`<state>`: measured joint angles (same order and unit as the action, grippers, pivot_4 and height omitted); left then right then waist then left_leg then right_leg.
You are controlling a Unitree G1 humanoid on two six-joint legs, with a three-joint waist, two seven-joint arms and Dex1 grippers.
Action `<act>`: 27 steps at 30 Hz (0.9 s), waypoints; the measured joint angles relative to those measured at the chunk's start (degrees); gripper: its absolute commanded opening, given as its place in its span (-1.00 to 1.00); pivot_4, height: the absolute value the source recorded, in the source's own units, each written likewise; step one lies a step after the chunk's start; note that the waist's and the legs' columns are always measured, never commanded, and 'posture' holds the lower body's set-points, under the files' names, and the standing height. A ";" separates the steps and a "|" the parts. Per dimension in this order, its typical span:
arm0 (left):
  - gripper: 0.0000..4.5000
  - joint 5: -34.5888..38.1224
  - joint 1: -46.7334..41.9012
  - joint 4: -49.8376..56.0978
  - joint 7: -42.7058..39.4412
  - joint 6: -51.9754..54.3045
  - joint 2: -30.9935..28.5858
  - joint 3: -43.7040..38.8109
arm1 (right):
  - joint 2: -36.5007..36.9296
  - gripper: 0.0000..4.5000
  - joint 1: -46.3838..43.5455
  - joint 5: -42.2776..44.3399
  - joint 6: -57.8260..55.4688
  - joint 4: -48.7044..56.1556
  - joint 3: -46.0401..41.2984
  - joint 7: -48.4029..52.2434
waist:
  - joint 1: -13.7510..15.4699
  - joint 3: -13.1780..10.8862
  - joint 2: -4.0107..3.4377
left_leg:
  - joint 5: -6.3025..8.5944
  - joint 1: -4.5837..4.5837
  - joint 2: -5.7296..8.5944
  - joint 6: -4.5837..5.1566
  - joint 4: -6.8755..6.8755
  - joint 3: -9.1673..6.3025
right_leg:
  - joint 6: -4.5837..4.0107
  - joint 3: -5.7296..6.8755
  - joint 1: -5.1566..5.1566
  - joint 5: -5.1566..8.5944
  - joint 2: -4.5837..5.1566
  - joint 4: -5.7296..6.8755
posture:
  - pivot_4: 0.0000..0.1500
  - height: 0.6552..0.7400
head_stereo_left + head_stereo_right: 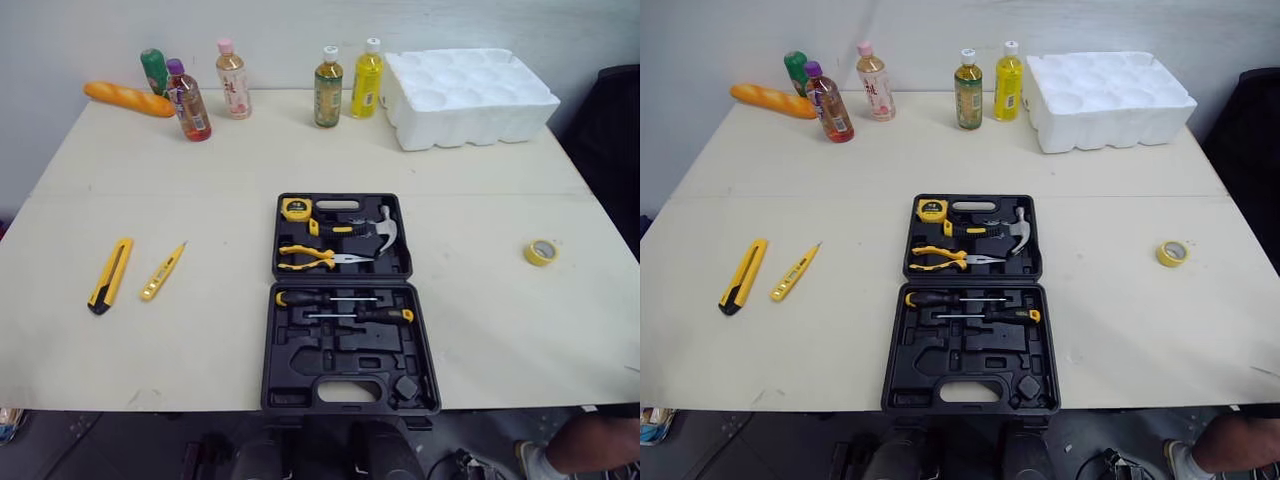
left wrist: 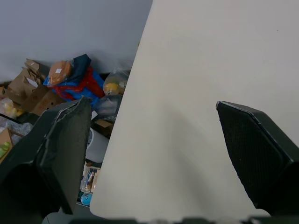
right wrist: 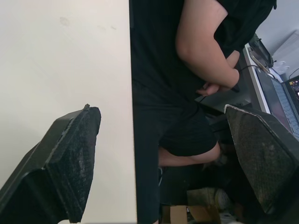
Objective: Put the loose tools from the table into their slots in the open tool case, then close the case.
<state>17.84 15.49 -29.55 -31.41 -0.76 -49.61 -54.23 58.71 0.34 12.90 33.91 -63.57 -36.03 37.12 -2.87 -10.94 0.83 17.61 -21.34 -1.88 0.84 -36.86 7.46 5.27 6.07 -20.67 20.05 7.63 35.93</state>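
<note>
A: The left pincer (image 2: 153, 105) is spread, empty over the table (image 2: 196, 70) edge. The utility knife (image 1: 110, 274) and tester pen (image 1: 163, 271) lie clear of its fingers, left of the tool case (image 1: 345, 345).

B: Light, stiff, probably slick plastic, so pinch the knife mid-body. The right pincer (image 3: 161, 109) is spread too, with the tape roll (image 1: 541, 252) on its side.

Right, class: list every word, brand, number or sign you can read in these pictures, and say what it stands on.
Nothing reads clearly.
Purple-capped bottle, pink-capped bottle, amber bottle, yellow bottle: labels printed, too small to read.
Tape measure: marking on its face too blurred to read.
</note>
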 measured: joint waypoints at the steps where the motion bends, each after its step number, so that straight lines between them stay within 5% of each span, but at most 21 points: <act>1: 1.00 0.01 -0.21 0.02 -0.04 -0.08 0.00 0.43 | -0.36 0.96 -0.68 -0.01 -0.03 0.00 0.40 0.10 | -0.09 0.00 0.00 | 0.00 0.00 0.01 0.00 -0.01 0.01 | 0.01 0.00 0.00 0.00 0.00 0.01 | 1.00 1.00; 10: 1.00 0.26 -0.21 3.88 -1.24 -0.56 1.22 2.19 | -4.62 0.96 -10.55 4.44 -3.41 3.59 2.59 10.94 | -0.47 0.01 0.03 | -0.03 0.03 -0.03 0.00 -0.02 0.03 | 0.01 -0.02 0.02 -0.01 -0.05 0.04 | 1.00 1.00; 16: 1.00 1.39 -1.28 9.05 -3.71 3.45 1.08 5.11 | -12.68 0.96 -9.22 13.64 -15.19 22.90 5.87 24.68 | 0.15 -0.05 -0.10 | -0.17 -0.03 0.01 0.37 -0.02 0.02 | 0.02 -0.02 0.00 -0.01 0.00 0.03 | 1.00 1.00; 27: 1.00 7.12 -4.32 27.36 -6.51 24.37 -0.74 11.73 | -19.14 0.96 -8.94 20.73 -29.36 55.12 13.58 24.65 | 1.17 -0.05 -0.10 | -0.17 -0.11 0.01 0.34 0.00 -0.06 | 0.02 0.03 -0.07 -0.01 -0.03 0.06 | 1.00 1.00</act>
<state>24.96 11.17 -2.18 -37.92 23.61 -50.35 -42.51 39.56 -8.60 33.63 4.55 -8.45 -22.45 61.76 -1.70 -10.99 0.73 17.44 -21.46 -1.87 1.18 -36.87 7.40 5.29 6.10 -20.74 20.04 7.60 35.99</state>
